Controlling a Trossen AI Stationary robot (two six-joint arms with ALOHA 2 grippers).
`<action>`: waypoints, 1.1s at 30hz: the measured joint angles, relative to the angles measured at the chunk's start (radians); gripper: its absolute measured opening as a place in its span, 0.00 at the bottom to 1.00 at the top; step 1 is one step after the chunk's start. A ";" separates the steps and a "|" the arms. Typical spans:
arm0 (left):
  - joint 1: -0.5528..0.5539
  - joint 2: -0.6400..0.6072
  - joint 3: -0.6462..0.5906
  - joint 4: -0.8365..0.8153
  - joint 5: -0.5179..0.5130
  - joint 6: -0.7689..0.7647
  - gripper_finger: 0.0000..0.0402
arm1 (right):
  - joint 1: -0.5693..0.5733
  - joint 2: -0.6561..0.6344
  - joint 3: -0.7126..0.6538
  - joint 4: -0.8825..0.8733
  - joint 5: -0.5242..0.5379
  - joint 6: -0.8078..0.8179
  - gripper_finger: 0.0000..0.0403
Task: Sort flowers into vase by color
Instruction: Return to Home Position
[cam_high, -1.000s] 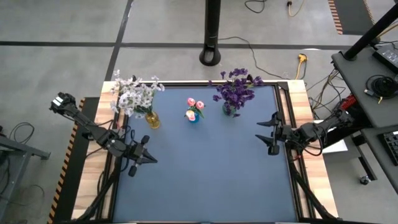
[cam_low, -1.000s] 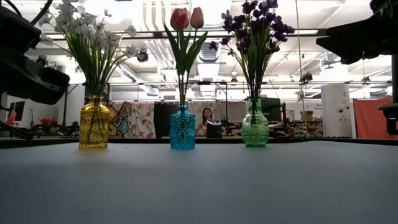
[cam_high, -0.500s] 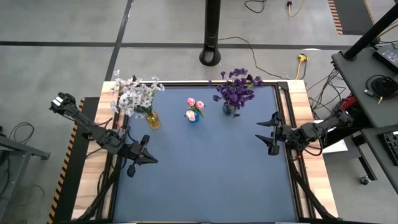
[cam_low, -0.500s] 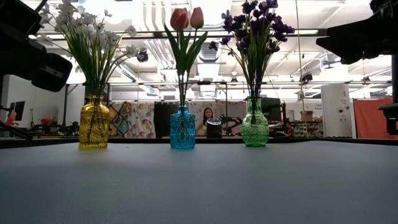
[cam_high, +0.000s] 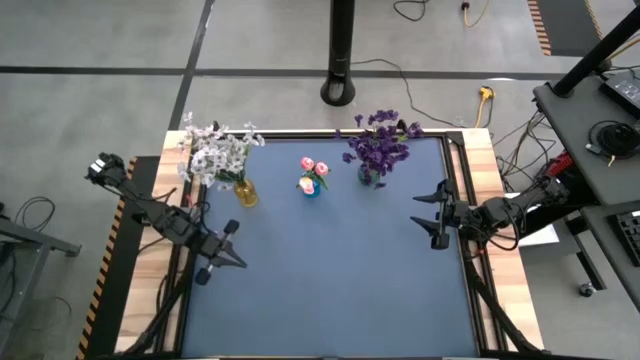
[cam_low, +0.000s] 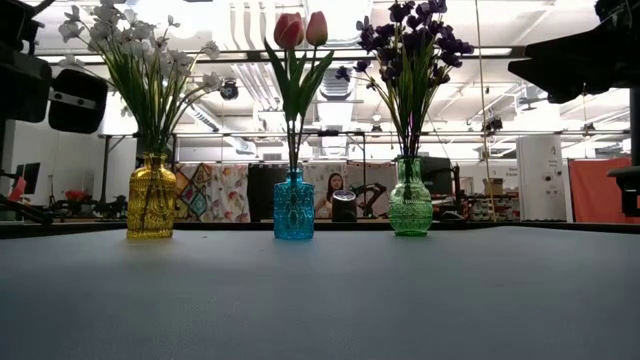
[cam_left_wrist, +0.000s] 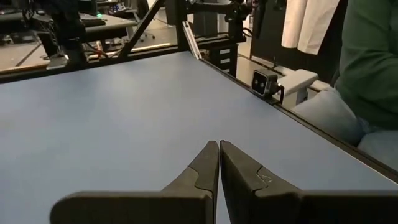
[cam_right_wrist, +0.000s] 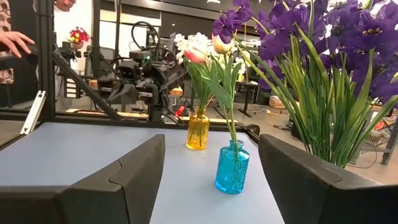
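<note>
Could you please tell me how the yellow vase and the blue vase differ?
The yellow vase holds a wide spray of white blossoms; the blue vase holds just pink tulip buds. The yellow vase stands at the row's left-arm end, the blue vase in its middle. Both stand upright, apart from the left gripper and right gripper.

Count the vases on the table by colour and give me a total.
Yellow vase: 1
Blue vase: 1
Green vase: 1
Total: 3 vases
</note>
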 joint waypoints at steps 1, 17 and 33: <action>0.000 -0.019 0.000 -0.019 0.000 0.007 0.00 | 0.000 0.000 0.000 0.000 0.000 0.000 0.63; 0.163 -0.162 0.000 -0.102 0.093 0.096 0.00 | 0.000 0.000 0.000 0.000 0.000 0.000 0.63; 0.259 -0.160 0.000 -0.119 0.177 0.172 0.00 | -0.001 0.000 0.000 0.000 0.000 0.000 0.63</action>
